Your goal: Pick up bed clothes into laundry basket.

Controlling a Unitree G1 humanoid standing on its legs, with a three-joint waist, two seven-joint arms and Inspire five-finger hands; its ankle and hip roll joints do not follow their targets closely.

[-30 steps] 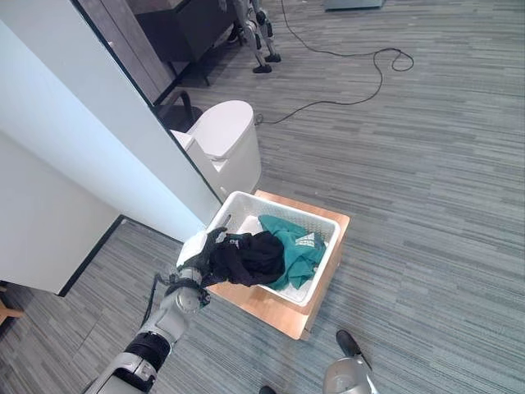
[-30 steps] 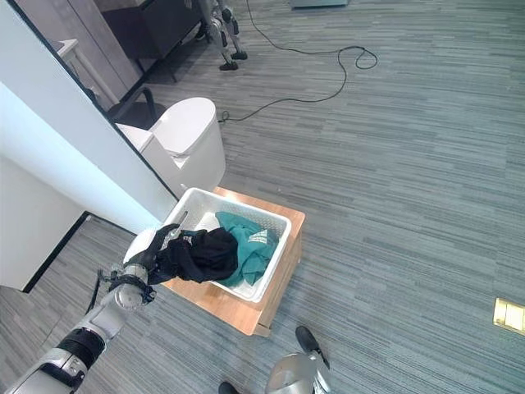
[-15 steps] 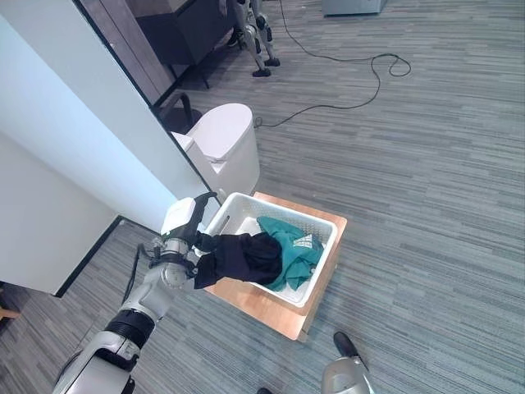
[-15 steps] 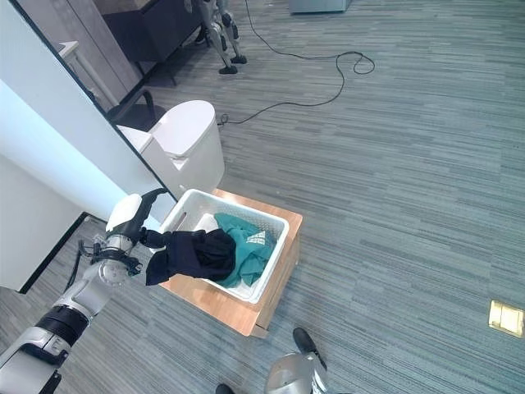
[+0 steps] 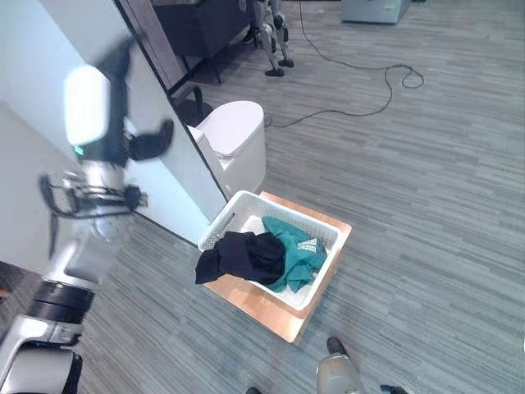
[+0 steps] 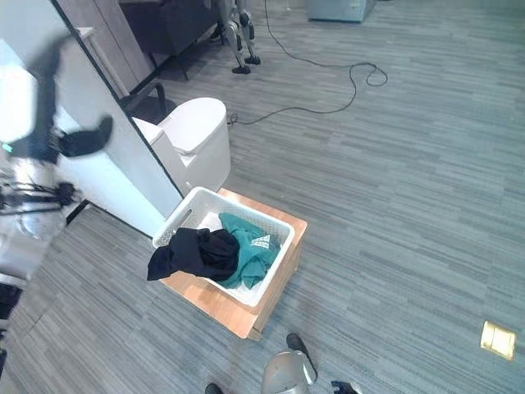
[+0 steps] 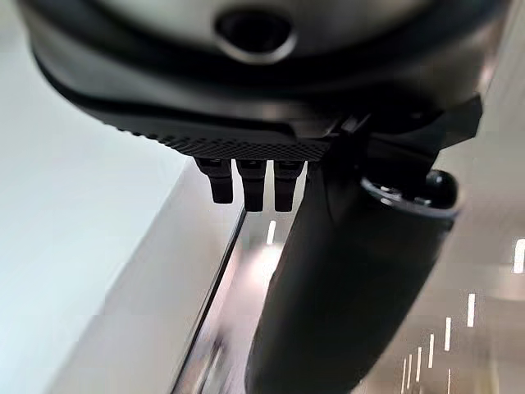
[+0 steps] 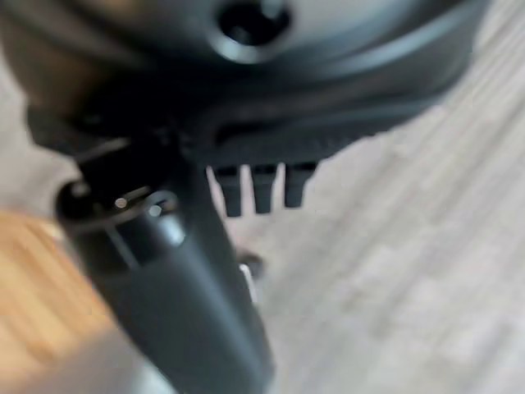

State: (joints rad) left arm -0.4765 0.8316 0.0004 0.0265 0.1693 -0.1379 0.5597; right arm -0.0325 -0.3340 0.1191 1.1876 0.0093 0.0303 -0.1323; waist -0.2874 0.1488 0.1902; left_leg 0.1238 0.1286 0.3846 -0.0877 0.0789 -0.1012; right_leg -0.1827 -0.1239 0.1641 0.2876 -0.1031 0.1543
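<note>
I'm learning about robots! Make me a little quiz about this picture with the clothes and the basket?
1. True or false: the black garment lies wholly inside the white laundry basket.
2. Which colour is the other garment in the basket: A red, B teal, C yellow?
3. Fill in: the basket stands on a low ____ platform.

Key: 1 false, part of it hangs over the rim. 2 B, the teal garment. 3 wooden.

basket (image 5: 232, 215): white | clothes: black (image 5: 238, 254), teal (image 5: 297, 250) | stand (image 5: 271, 308): light wood | floor (image 5: 426, 205): grey striped
</note>
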